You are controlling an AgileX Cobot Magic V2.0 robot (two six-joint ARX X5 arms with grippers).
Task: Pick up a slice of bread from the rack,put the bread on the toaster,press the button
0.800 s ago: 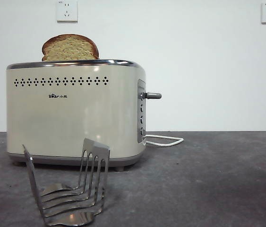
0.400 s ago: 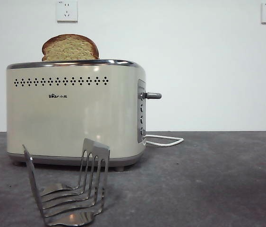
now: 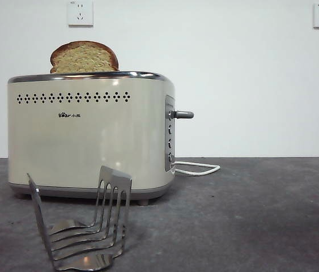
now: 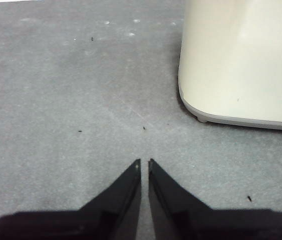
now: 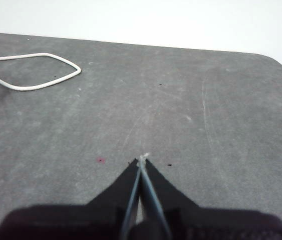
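Sitting in toaster: slice of bread (image 3: 84, 57) is poking its domed brown crust and speckled yellow-green crumb above the chrome rim, upper left of the front frame.
Toaster (image 3: 90, 135): cream box is standing on the grey worktop (image 3: 250, 215); button (image 3: 183, 114) is sticking out sideways from its end panel.
Rack (image 3: 83, 226): is standing bare, lower left, in front of the toaster.
Left end effector (image 4: 145, 163): jaws nearly touching, gripping nothing, is hovering near the toaster's base corner.
Right end effector (image 5: 141, 161): jaws pressed together, empty, is hanging over bare worktop, well apart from the white cord (image 5: 28, 70).

A large cream-beige rounded toaster with a chrome top rim (image 3: 88, 136) stands upright. A thick brown-crusted slice of bread with speckled yellow-green crumb (image 3: 84, 57) stands in its top, dome upward. The short grey cylindrical lever button (image 3: 183, 114) juts from the toaster's grey end panel. Just before the toaster stands an empty small shiny steel rack (image 3: 83, 226).
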